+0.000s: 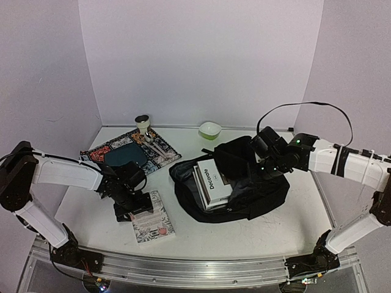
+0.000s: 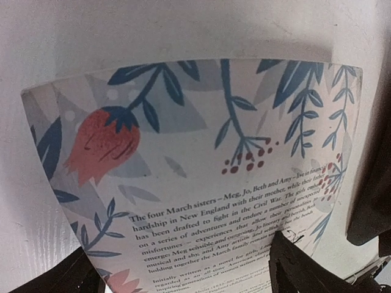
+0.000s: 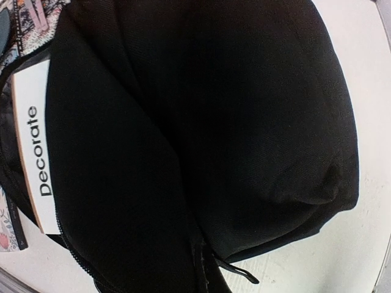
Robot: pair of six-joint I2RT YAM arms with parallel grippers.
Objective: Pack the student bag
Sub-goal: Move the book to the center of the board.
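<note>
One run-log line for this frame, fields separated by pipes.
left gripper open over floral book on table | right gripper at student bag, grip unclear | Decorate book lying in open bag

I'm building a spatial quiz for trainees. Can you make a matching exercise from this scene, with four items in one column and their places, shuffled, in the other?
Things:
1. Decorate book
2. floral book
3. green bowl
4. metal cup

Places:
a. at the far corner of the patterned mat
b. inside the open student bag
c. flat on the bare table, left of the student bag
d. alone, beyond the student bag's far side

Pairs: 1-b, 2-c, 3-d, 4-a
</note>
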